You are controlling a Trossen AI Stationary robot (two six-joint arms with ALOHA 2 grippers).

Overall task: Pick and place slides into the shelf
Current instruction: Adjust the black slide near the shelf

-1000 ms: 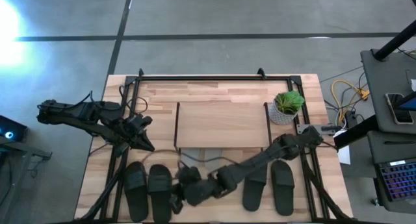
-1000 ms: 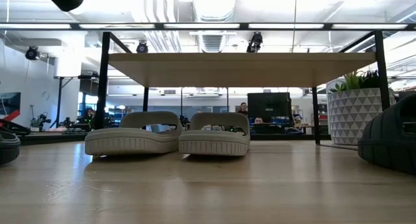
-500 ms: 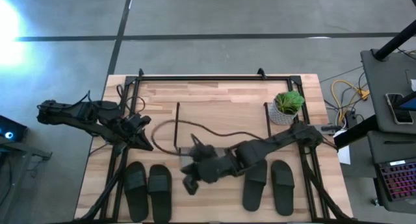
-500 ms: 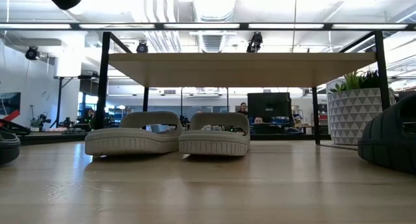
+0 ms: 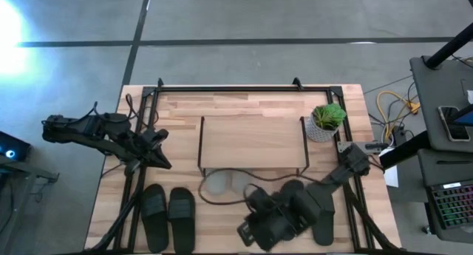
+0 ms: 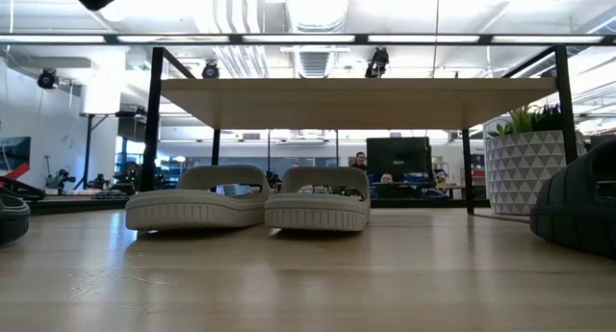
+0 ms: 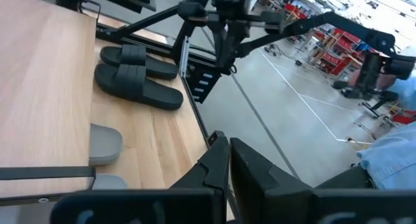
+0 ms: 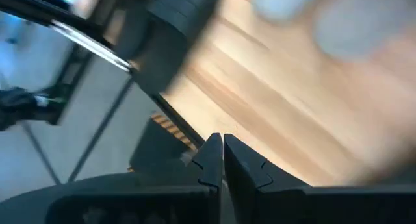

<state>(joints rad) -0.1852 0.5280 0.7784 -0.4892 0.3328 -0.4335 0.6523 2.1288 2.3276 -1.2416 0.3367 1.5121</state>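
At the bench's near edge the right gripper (image 5: pixel 247 236) hangs with fingers pressed together, empty, its arm covering most of the right-hand pair of black slip-on slides (image 5: pixel 323 224). The light grey slides (image 6: pixel 250 199) sit under the low wood-topped wire-legged shelf (image 5: pixel 251 143), mostly hidden from above. The left gripper (image 5: pixel 161 163), likewise closed, waits left of the shelf, beyond another black pair (image 5: pixel 168 218). A potted green plant (image 5: pixel 325 122) stands right.

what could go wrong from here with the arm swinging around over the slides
The right gripper, jaws shut and empty, hangs well above the table, just left of the right black pair; it could knock them out of line.

The grey slides lie only partly under the shelf, heels poking past the front edge, so a passing arm might drag them out.

The potted plant stands close beside the right arm and could tip.
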